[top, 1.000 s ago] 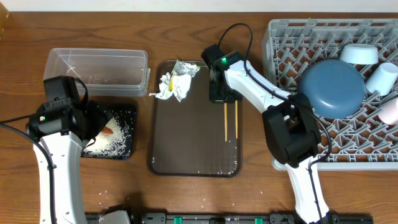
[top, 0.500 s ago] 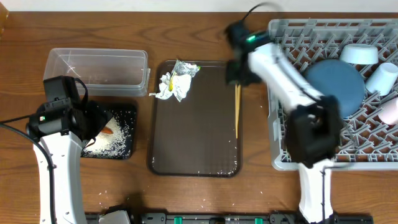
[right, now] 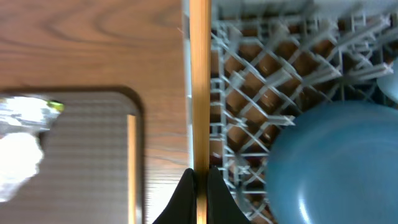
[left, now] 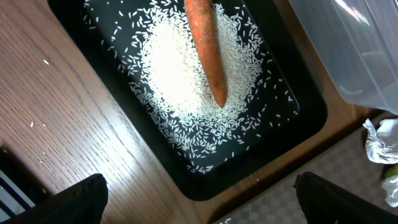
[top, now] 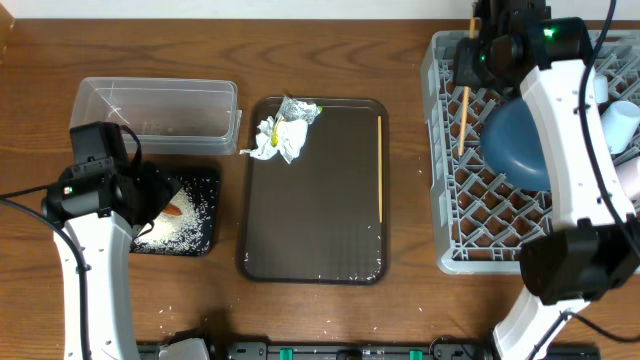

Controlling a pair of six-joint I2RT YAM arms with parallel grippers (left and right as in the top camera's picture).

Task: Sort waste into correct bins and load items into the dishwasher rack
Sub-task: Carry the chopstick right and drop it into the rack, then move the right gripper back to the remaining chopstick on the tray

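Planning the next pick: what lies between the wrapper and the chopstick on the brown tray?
Nothing: the overhead view shows only bare brown tray between the wrapper and that chopstick.

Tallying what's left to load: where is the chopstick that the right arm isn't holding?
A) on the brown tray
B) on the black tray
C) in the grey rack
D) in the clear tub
A: the loose chopstick lies along the right side of the brown tray, while the right gripper, jaws shut, carries the other chopstick over the rack.
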